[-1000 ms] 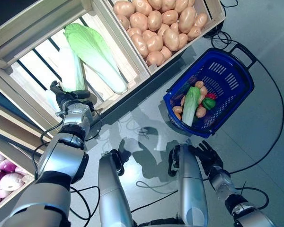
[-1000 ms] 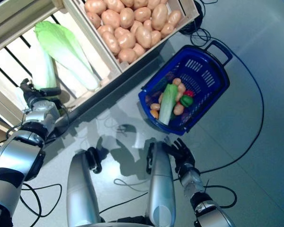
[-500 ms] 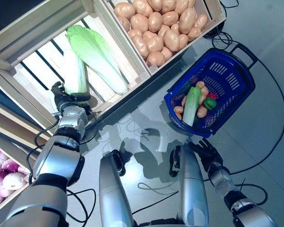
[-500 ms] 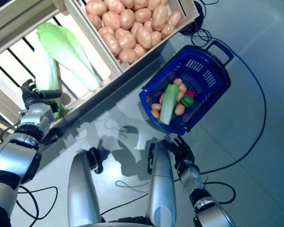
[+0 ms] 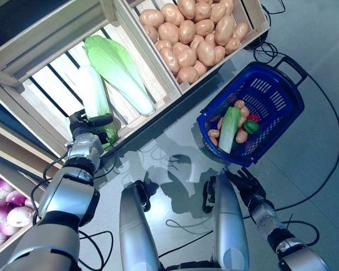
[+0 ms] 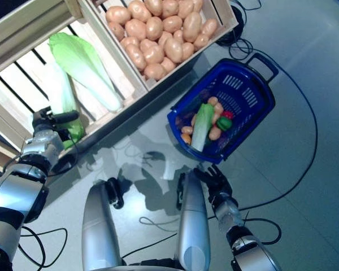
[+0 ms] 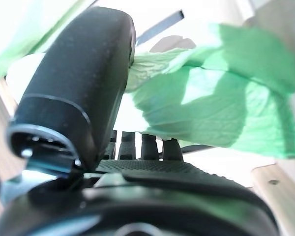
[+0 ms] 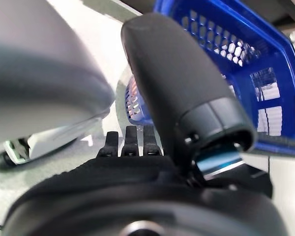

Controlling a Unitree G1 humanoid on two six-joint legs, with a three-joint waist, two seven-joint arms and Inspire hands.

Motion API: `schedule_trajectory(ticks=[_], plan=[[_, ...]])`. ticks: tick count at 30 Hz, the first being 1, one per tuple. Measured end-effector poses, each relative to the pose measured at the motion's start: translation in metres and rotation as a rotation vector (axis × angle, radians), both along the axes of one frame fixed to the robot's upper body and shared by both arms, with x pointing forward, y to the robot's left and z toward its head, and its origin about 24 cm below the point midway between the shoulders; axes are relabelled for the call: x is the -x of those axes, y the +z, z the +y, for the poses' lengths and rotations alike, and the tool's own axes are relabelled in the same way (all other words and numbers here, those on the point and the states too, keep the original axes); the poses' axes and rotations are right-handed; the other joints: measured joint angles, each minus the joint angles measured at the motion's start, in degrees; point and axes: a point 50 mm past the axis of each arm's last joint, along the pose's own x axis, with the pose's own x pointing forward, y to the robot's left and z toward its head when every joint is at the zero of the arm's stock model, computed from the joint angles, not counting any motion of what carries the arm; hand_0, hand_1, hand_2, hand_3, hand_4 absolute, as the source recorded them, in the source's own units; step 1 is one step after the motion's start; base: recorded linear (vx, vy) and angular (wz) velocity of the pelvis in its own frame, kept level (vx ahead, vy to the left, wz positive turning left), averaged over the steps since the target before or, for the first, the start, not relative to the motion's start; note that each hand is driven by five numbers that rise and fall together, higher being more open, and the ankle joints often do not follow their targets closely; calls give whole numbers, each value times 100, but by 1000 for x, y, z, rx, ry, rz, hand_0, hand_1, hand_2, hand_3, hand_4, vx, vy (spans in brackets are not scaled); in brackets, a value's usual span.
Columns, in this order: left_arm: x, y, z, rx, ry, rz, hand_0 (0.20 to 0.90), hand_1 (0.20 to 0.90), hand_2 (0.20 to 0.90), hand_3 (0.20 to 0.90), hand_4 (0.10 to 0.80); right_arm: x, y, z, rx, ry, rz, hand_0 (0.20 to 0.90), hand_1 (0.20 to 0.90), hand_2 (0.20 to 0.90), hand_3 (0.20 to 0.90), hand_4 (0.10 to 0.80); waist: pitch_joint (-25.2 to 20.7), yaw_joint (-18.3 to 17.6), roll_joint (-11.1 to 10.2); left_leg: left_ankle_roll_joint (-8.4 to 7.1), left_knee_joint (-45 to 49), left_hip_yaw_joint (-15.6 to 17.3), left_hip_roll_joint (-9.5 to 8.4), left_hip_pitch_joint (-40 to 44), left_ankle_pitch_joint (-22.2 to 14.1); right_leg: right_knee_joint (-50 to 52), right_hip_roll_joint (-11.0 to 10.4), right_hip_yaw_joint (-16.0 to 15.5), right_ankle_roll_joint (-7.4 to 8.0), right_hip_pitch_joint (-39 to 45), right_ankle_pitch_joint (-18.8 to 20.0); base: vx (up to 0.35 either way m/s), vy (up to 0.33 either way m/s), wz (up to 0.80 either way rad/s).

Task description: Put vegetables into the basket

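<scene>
Cabbage (image 5: 95, 96) in slatted wooden crate (image 5: 39, 90), blue basket (image 5: 271, 93) on glossy grey floor (image 5: 305, 164)

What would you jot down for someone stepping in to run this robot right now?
Left hand: closed round the leafy end of a cabbage in the slatted wooden crate; the cabbage is not yet lifted clear.
Right hand: open, holding nothing, low beside the blue basket.
A second cabbage lies in the same crate; the next crate holds potatoes.
Done: the basket on the floor already holds one cabbage, some potatoes and a few other vegetables.
Left: lift the held cabbage out and carry it to the basket.
</scene>
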Motion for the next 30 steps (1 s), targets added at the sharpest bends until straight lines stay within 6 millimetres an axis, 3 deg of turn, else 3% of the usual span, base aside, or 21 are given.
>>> schedule_trajectory(ticks=[7,10,15,17,25,28,30], plan=[[10,-24,0,21,-50,58,300,300,300,300,400,4,0,5,-18,9,-20,900,900,900,900,800,-6,-76,0,6,-515,131,-13,704,2,-608,-7,-120,90,736,105,39,23,-1],[20,-41,-3,30,-64,70,300,300,300,300,400,2,12,14,-45,30,-113,900,900,900,900,800,-13,-70,11,-14,-953,282,-35,1376,37,-1028,2,-145,140,1355,160,20,5,-6],[27,-44,-17,-26,-41,-27,300,300,300,300,400,-4,43,29,-79,69,-303,900,900,900,900,800,-252,-3,86,-57,-1791,364,-143,1943,363,-1648,-16,-328,131,1865,330,61,-40,7],[38,-58,-31,-35,-32,-77,300,300,300,300,400,1,47,32,-59,103,-351,900,900,900,900,800,-370,41,160,-106,-2104,364,-152,2264,458,-1932,12,-427,136,2201,397,68,-52,8],[108,-139,-74,-98,2,82,300,300,300,300,400,20,48,35,114,249,-410,900,900,900,900,800,-1221,330,244,-170,-3655,454,-280,3519,909,-3173,118,-767,170,3372,642,136,-81,5],[127,-150,-73,-127,-9,117,300,300,300,300,400,20,58,37,104,256,-462,900,900,900,900,800,-1339,401,224,-183,-4256,538,-310,3985,1158,-3678,200,-811,210,3757,827,122,-64,-3],[129,-143,-76,-180,-59,78,300,300,300,300,400,20,66,32,105,258,-505,900,900,900,900,800,-1390,496,245,-187,-4674,552,-320,4306,1321,-4087,262,-909,245,4098,978,67,-42,7]])
